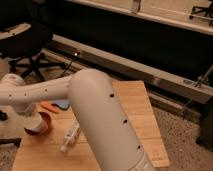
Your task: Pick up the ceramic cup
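- gripper [31, 121]: mostly behind the wrist housing, sits right at the cup
- cup [39, 126]: left part covered by the wrist, only red rim and side show
- blue pad [62, 104]: upper edge under the arm
- arm [102, 125]: base cut off at bottom edge
- table [142, 120]: near edge cut off

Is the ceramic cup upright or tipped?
Upright: the ceramic cup stands on its base, rim up toward the tool, which is at it on the table.
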You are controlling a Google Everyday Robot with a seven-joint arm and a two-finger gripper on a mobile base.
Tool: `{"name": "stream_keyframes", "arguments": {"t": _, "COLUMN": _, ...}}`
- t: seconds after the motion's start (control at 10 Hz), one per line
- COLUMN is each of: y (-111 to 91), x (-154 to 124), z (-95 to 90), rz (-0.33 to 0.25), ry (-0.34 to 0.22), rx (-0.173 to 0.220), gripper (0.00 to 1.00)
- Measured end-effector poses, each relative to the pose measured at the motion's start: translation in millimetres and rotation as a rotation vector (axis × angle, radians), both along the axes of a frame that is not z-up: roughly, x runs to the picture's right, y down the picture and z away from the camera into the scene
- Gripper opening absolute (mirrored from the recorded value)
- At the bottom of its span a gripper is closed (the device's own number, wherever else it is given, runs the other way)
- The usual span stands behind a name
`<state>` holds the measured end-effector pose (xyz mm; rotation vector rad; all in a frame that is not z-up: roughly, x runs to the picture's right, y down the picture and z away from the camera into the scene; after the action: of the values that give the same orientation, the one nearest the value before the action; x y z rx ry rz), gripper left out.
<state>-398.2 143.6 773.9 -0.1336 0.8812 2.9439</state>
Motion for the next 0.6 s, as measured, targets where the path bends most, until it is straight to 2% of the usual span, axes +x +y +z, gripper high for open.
{"name": "stream_keyframes", "arguments": {"t": 0.2, "y": 17, "x": -9, "z": -1.7, "rz": -0.027, "ry": -0.028, "rx": -0.05, "gripper": 0.0}}
{"name": "stream_keyframes", "arguments": {"t": 0.3, "y": 20, "x": -10, "z": -2.6, "rz": -0.004, "ry": -0.04, "rx": -0.086, "gripper": 0.0}}
{"name": "stream_keyframes", "arguments": {"t": 0.4, "y": 18, "x": -4, "z": -3.2, "rz": 0.044, "ry": -0.047, "rx": -0.125, "gripper": 0.0}}
{"name": "stream_keyframes", "arguments": {"t": 0.5, "y": 6, "x": 10, "z": -5.8, "rz": 0.13, "ry": -0.049, "rx": -0.158, "gripper": 0.0}}
{"name": "stream_keyframes", "arguments": {"t": 0.6, "y": -11, "x": 31, "z": -11.0, "rz": 0.208, "ry": -0.035, "rx": -0.165, "gripper": 0.0}}
